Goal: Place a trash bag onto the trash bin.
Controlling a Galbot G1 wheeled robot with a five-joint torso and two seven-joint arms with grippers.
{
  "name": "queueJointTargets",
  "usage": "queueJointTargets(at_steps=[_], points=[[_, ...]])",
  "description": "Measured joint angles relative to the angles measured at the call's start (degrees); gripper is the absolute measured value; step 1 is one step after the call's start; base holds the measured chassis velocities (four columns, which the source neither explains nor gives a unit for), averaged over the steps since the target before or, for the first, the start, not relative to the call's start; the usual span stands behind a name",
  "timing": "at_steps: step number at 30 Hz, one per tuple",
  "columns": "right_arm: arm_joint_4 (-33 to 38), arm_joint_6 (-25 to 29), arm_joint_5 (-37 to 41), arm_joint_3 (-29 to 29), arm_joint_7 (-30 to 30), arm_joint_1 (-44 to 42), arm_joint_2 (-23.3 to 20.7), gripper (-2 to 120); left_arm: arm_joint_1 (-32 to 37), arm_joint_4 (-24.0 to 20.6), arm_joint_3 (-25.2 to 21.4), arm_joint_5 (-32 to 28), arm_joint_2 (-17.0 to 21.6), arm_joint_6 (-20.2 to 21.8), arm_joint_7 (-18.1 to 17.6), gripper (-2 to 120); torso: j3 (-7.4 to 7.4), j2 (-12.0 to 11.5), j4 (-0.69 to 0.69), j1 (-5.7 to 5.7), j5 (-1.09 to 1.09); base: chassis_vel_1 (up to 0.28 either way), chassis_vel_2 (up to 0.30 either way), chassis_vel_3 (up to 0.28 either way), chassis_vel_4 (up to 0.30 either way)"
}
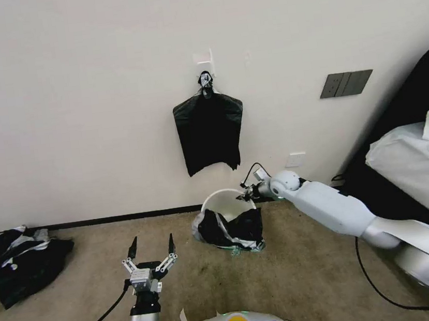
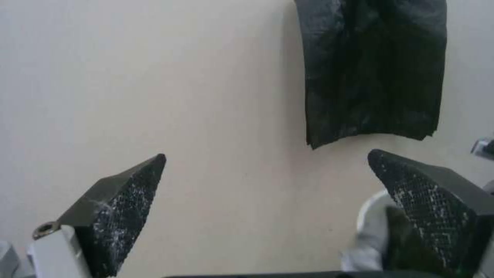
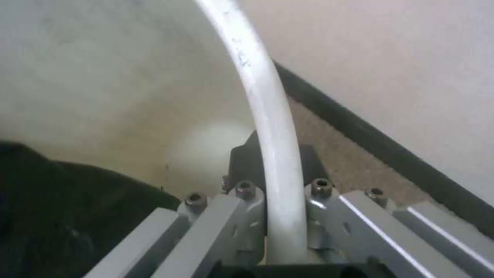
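Right gripper clamped on bin rim; bag half on, left gripper idle and wide.

Bin (image 1: 225, 203) sits on the carpet (image 1: 301, 269) by the wall, tilted toward the robot. Bag (image 1: 233, 228) is draped over the bin's near side and spills onto the carpet in front; the far rim is bare. Right gripper (image 1: 245, 196) is at the bin's far-right rim: in the right wrist view the rim (image 3: 268, 127) curves down between the fingers, which close on it, one inside the bin and one outside. The bag's black film (image 3: 56, 208) lies inside the bin just beside that gripper. Left gripper (image 1: 151, 246) hovers over the carpet left of the bin, near it, fingers spread wide, holding nothing. Bag bundle (image 1: 210, 135) hangs on the wall above the bin.
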Motion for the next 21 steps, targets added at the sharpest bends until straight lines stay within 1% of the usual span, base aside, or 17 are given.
queueJointTargets(at_steps=[3, 4, 5, 7, 8, 11, 12, 13, 15, 16, 19, 20, 21], points=[[4.62, -0.01, 7.73, 3.4, 10.93, -3.44, -2.48, 2, -0.37, -0.14, 0.18, -0.48, 0.27, 0.47, 0.0, 100, 0.0, 0.0, 0.0, 0.0, 0.01, 0.0, 0.0, 0.0, 0.0], [4.62, -0.01, 7.73, 3.4, 10.93, -3.44, -2.48, 2, -0.37, -0.14, 0.18, -0.48, 0.27, 0.47, 0.0, 100, 0.0, 0.0, 0.0, 0.0, 0.01, 0.0, 0.0, 0.0, 0.0], [6.6, -0.02, 10.71, 4.95, 14.38, -5.19, -3.37, 2, -0.48, -0.2, 0.19, -0.77, 0.37, 0.64, 0.0, 100, 0.0, 0.0, -0.01, 0.0, 0.0, 0.0, 0.0, 0.0, 0.0], [10.35, -0.03, 14.64, 8.17, 19.02, -9.0, -4.87, 2, -0.66, -0.27, 0.19, -1.39, 0.66, 1.01, 0.0, 100, 0.0, 0.0, 0.0, 0.0, 0.0, 0.0, 0.0, 0.0, 0.0], [10.35, -0.03, 14.64, 8.17, 19.02, -9.0, -4.87, 2, -0.66, -0.27, 0.19, -1.39, 0.66, 1.01, 0.0, 100, 0.0, 0.0, 0.0, 0.0, 0.0, 0.0, 0.0, 0.0, 0.0], [17.7, -0.05, 22.04, 14.25, 29.48, -16.32, -7.39, 2, -1.28, -0.34, 0.12, -2.59, 1.11, 1.61, 0.02, 100, 0.0, 0.0, -0.03, 0.0, -0.02, 0.0, 0.0, 0.0, 0.0], [17.7, -0.05, 22.04, 14.25, 29.48, -16.32, -7.39, 2, -1.28, -0.34, 0.12, -2.59, 1.11, 1.61, 0.02, 100, 0.0, 0.0, -0.03, 0.0, -0.02, 0.0, 0.0, 0.0, 0.0], [19.63, -0.02, 24.72, 15.5, 34.27, -18.19, -7.9, 2, -1.64, -0.34, 0.06, -3.05, 1.27, 1.94, 0.04, 100, -0.01, 0.0, -0.03, 0.0, -0.01, 0.0, 0.0, 0.0, 0.0], [22.58, -0.03, 29.86, 17.55, 41.91, -20.68, -8.39, 2, -2.55, -0.34, 0.03, -4.18, 1.67, 2.89, 0.06, 100, 0.0, 0.0, -0.02, 0.0, -0.01, 0.0, 0.0, 0.0, 0.0], [22.58, -0.03, 29.86, 17.55, 41.91, -20.68, -8.39, 2, -2.55, -0.34, 0.03, -4.18, 1.67, 2.89, 0.06, 100, 0.0, 0.0, -0.02, 0.0, -0.01, 0.0, 0.0, 0.0, 0.0], [25.71, 0.12, 38.45, 20.05, 55.89, -22.56, -6.63, 2, -4.06, -0.2, 0.07, -5.58, 2.12, 4.21, 0.09, 100, 0.0, 0.0, 0.0, 0.0, -0.02, 0.0, 0.0, 0.0, 0.0], [25.71, 0.12, 38.45, 20.05, 55.89, -22.56, -6.63, 2, -4.06, -0.2, 0.07, -5.58, 2.12, 4.21, 0.09, 100, 0.0, 0.0, 0.0, 0.0, -0.02, 0.0, 0.0, 0.0, 0.0], [26.53, 0.16, 40.57, 20.83, 59.38, -23.07, -5.76, 2, -4.47, -0.14, 0.08, -6.12, 2.27, 4.54, 0.1, 100, 0.0, 0.0, 0.01, 0.0, -0.02, 0.0, 0.0, 0.0, 0.0]])
